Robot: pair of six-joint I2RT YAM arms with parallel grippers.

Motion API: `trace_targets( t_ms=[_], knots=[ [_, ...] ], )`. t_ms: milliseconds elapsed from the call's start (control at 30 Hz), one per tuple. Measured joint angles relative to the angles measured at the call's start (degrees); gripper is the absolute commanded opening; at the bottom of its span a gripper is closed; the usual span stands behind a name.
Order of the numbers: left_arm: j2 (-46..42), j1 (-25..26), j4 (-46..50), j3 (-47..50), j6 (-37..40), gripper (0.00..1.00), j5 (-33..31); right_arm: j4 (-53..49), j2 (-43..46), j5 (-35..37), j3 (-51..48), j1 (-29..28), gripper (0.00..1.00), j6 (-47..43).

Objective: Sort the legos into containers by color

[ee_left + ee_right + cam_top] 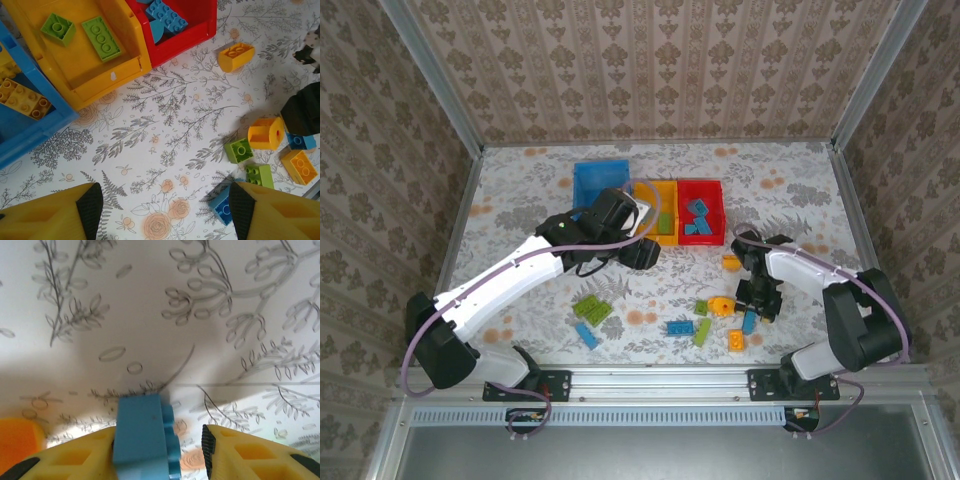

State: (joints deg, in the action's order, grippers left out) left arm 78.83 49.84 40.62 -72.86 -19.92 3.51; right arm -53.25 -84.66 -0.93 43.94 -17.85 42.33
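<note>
My right gripper (160, 440) hangs low over the table (150, 315), open, with a blue brick (142, 435) between its fingers. The brick leans on the left finger, and a gap separates its studs from the right pad (206, 447). From above, this gripper (760, 300) is among loose bricks at the front right. My left gripper (165, 210) is open over bare cloth, in front of the bins (645, 252). The orange-yellow bin (100, 75) holds two green bricks (101, 37). Blue bricks (167, 15) lie in the red bin (200, 35), orange ones (25, 97) in the blue bin (30, 130).
Loose bricks lie on the floral cloth: an orange wedge (236, 55), an orange round one (266, 133), greens (238, 150), a blue one (220, 202) by my left gripper's right finger. Green and blue bricks (590, 310) lie front left. An orange brick (17, 440) sits left of my right gripper.
</note>
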Motion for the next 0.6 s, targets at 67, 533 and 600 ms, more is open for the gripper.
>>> trace_targets(
  t_ms=[67,533,600],
  knots=[
    [0.00,0.02,0.00,-0.09,0.00,0.70,0.00,1.49,-1.31,-0.20,0.00,0.68,0.50,-0.22],
    [0.00,0.07,-0.52,-0.11,0.00,0.70,1.44,5.38,0.17,-2.71,-0.87,1.20,0.22,1.36],
    [0.00,0.28,-1.55,-0.11,0.00,0.70,3.02,5.29,1.84,-2.25,-0.72,1.20,0.17,1.44]
  ],
)
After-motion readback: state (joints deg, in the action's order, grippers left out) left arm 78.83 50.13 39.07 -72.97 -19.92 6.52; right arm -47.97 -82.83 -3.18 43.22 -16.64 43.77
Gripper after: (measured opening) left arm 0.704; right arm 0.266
